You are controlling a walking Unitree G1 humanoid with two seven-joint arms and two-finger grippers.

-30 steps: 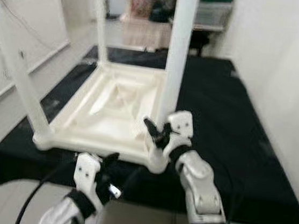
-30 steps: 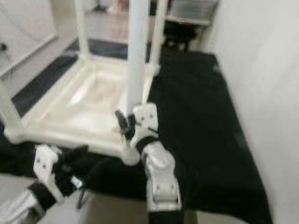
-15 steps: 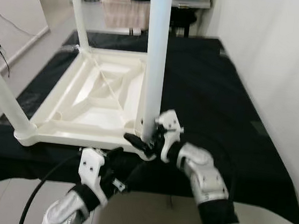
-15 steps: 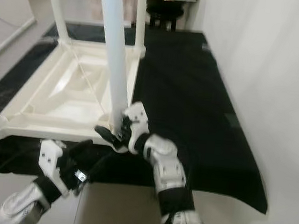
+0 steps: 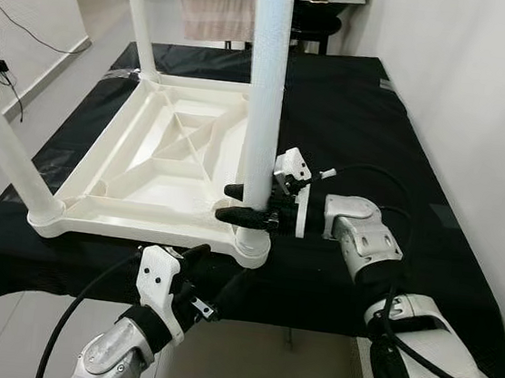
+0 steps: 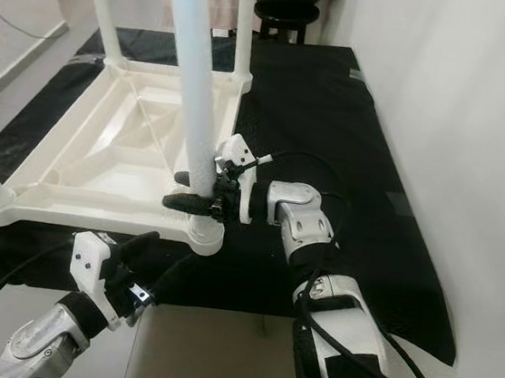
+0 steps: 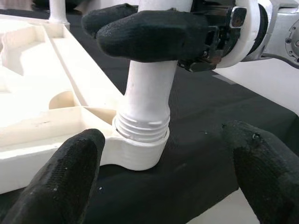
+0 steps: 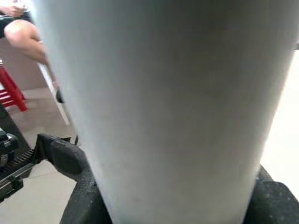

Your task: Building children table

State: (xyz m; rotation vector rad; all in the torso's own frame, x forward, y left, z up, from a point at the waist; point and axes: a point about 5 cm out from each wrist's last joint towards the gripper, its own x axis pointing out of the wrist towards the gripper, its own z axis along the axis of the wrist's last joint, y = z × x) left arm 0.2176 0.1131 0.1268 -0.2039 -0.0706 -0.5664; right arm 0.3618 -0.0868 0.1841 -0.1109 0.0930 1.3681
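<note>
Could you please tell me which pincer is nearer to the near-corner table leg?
Right. The right pincer is clamped around the table leg just above its threaded socket, while the left pincer hangs open below the tabletop edge, not touching it.

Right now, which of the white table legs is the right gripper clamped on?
The near-right corner leg, closest to the robot: the right gripper grips it just above its threaded socket. The other legs stand untouched.
</note>
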